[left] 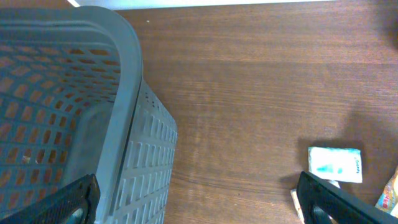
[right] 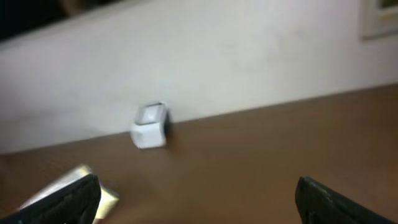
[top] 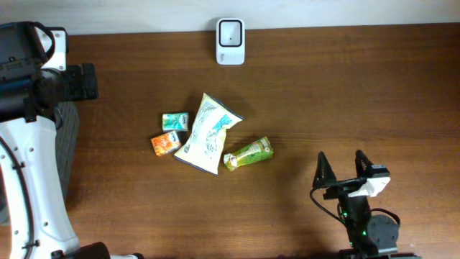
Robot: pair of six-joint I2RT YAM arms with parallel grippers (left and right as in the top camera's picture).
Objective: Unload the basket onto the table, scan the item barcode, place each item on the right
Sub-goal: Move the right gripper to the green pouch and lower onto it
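My R end effector [top: 341, 164] is hovering nr the counter's [top: 359, 86] front edge, spread wide, pinching nothing, facing the barcode scanner [top: 231, 42] at the back edge. My L end effector [left: 199, 208], also spread and empty, is hanging by the grey basket [left: 74, 112] at the left edge. Items are lying mid-counter, prob. so either arm reaches: snack bag [top: 208, 134], green pouch [top: 249, 154], teal carton [top: 175, 121], orange carton [top: 165, 144].

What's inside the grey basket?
Inside the grey basket only its holey mesh shows, brown behind the holes. Part lies beyond the picture's edge, so anything there cannot be seen.
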